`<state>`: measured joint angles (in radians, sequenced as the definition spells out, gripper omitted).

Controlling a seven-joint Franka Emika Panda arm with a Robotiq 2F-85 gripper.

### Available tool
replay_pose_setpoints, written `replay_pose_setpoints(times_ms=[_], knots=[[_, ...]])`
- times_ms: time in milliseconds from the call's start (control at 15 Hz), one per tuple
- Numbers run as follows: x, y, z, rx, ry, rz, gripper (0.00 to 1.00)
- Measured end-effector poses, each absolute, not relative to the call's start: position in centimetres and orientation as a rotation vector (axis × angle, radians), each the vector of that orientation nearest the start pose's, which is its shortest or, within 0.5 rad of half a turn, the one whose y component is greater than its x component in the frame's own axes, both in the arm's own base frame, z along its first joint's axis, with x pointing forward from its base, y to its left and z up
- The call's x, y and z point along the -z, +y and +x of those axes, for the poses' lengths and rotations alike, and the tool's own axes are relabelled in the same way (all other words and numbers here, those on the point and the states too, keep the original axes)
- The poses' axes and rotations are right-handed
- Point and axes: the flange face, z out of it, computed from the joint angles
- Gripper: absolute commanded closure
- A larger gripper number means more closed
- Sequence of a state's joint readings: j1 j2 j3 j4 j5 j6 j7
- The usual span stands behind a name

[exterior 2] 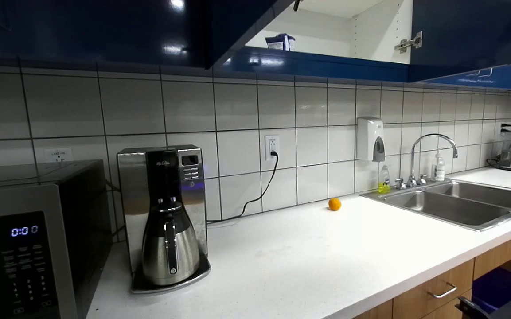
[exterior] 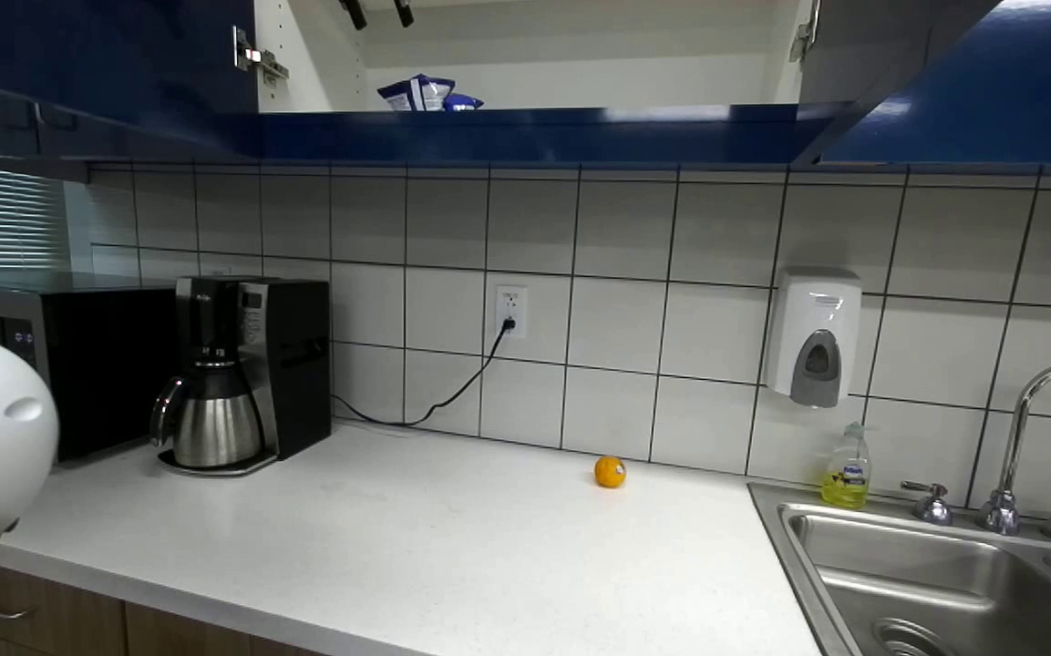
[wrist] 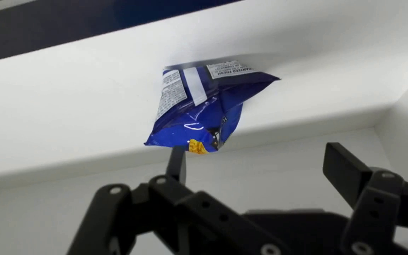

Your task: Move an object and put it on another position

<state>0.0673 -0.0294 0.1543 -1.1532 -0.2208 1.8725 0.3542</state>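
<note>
A blue snack bag with white label panels lies on the white shelf inside the open upper cabinet. It also shows in both exterior views, partly hidden by the cabinet's front edge. My gripper is open, with nothing between its fingers. In the wrist view the left fingertip overlaps the bag's lower edge; I cannot tell whether it touches. In an exterior view the two black fingertips hang above the bag at the top edge. Only one fingertip shows in the other exterior view; the rest is cut off by the top of the picture.
Open blue cabinet doors flank the shelf, with a blue front rail below it. On the white counter are an orange fruit, a coffee maker and a microwave. A sink and soap bottle stand beyond.
</note>
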Motion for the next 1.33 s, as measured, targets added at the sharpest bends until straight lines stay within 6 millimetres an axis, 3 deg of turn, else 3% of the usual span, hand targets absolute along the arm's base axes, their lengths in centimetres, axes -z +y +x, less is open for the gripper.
replay_pose_setpoints(times_ms=[400,733,1000,1333], knots=[[-86.5,10.6,43.8,1.125,0.221,-2.907,0.00],[-82.8,10.4,38.6,0.993,0.238,-2.932,0.00],[-78.3,9.9,36.3,0.833,0.260,-2.973,0.00],[-72.6,8.7,35.5,0.659,0.291,-3.004,0.00]])
